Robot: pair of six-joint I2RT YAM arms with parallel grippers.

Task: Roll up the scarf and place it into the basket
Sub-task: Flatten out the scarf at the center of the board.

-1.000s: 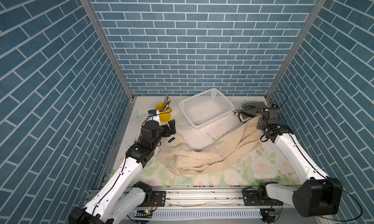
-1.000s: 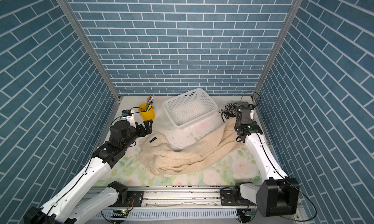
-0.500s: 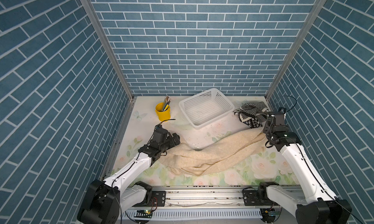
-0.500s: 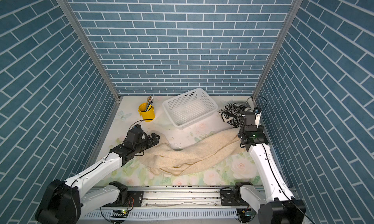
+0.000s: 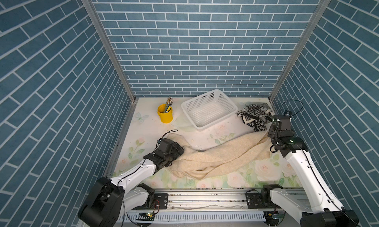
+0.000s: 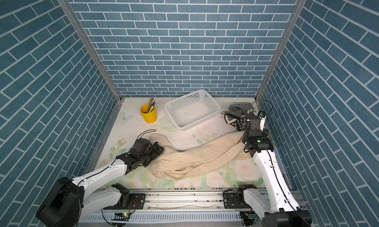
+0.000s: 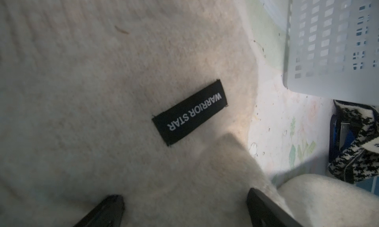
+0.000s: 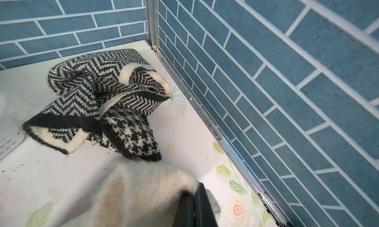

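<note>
The beige scarf [image 5: 221, 154] [image 6: 201, 154] lies in a long crumpled band across the flowered table, in front of the white perforated basket [image 5: 218, 119] [image 6: 201, 119], which holds nothing. My left gripper [image 5: 179, 150] [image 6: 160, 149] is down on the scarf's left end. In the left wrist view its fingers stand wide apart, open, with a hump of scarf [image 7: 102, 72] between them at the left gripper [image 7: 184, 194], just short of a black label [image 7: 189, 112]. My right gripper [image 5: 270, 136] [image 6: 245, 141] [image 8: 193, 193] is shut on the scarf's right end [image 8: 143, 185].
A black-and-white patterned knit [image 5: 256, 113] [image 6: 238, 111] [image 8: 98, 96] is heaped in the back right corner, behind the right gripper. A yellow bucket [image 5: 165, 115] [image 6: 148, 115] with brushes stands left of the basket. Brick walls close three sides; the right wall is near the right arm.
The left gripper has come down from near the bucket onto the scarf's left end. The right gripper has drawn its end towards the right wall, pulling the scarf straighter.
</note>
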